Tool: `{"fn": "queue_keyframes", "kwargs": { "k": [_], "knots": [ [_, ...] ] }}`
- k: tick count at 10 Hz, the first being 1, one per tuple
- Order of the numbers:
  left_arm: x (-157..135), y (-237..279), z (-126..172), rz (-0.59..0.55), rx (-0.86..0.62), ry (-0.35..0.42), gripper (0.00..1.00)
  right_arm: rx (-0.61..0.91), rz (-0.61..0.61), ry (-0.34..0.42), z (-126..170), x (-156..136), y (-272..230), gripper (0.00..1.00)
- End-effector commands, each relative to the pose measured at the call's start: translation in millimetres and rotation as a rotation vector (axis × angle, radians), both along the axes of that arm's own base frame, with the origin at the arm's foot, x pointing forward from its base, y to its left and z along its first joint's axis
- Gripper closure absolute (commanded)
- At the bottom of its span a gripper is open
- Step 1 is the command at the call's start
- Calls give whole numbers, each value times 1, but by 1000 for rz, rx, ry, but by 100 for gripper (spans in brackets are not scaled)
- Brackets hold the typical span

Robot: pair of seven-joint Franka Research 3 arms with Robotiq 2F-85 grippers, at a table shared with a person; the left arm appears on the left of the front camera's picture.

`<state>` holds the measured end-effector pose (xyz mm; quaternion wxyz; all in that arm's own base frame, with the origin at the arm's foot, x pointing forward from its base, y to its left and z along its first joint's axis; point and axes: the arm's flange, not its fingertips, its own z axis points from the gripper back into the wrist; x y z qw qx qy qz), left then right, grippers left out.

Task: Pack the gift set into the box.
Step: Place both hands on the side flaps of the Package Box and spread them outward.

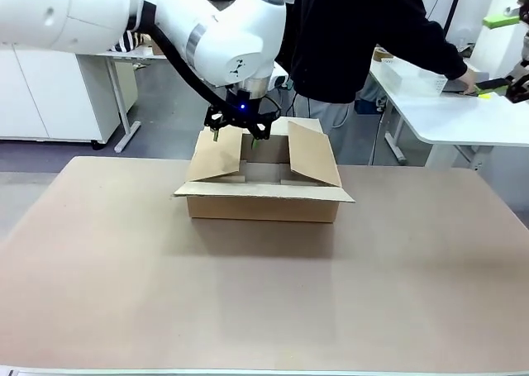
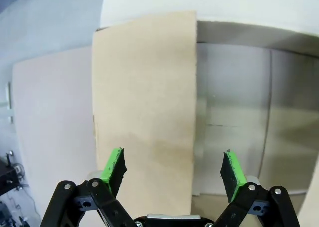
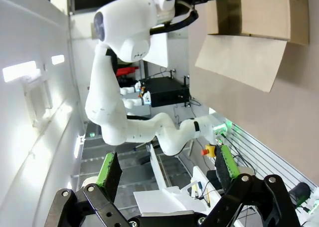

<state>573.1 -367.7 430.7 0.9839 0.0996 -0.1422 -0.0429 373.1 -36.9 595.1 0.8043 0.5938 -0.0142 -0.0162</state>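
The box (image 1: 263, 196) is a shallow brown carton in the middle of the table, with its flaps standing open. My left gripper (image 1: 238, 136) hangs open just above its left flap. In the left wrist view that flap (image 2: 144, 112) lies below and between the open gripper (image 2: 173, 169), with the box's bare inside (image 2: 239, 117) beside it. A pale tray (image 1: 411, 77), apparently the gift set, sits on a white side table at the back right; I cannot make out what is in it. My right gripper (image 1: 512, 85) is at the picture's right edge over that side table, and it is open and empty (image 3: 167, 168).
A person in black stands behind the box and reaches a hand (image 1: 468, 80) across the white side table (image 1: 463, 116) toward my right gripper. The brown table (image 1: 264, 302) spreads wide in front of and beside the box. The right wrist view shows my left arm (image 3: 129, 32).
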Motion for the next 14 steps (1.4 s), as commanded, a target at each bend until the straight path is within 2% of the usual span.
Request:
{"fn": "queue_keyframes", "kwargs": {
  "k": [1, 3, 4, 7, 11, 14],
  "knots": [
    [3, 0, -3, 41, 49, -23, 0, -6, 13, -16, 1, 0, -1, 0],
    [4, 3, -11, 77, 111, -62, 0, -6, 13, -16, 1, 0, -1, 0],
    [4, 7, -16, 78, 136, -48, 0, -6, 13, -16, 1, 0, -1, 0],
    [0, 14, -12, 88, 173, -77, 0, -6, 13, -16, 1, 0, -1, 0],
    [-4, 35, 28, 136, 198, -129, 0, -6, 13, -16, 1, 0, -1, 0],
    [2, 62, 46, 185, 178, -118, 0, -6, 13, -16, 1, 0, -1, 0]
  ]
}}
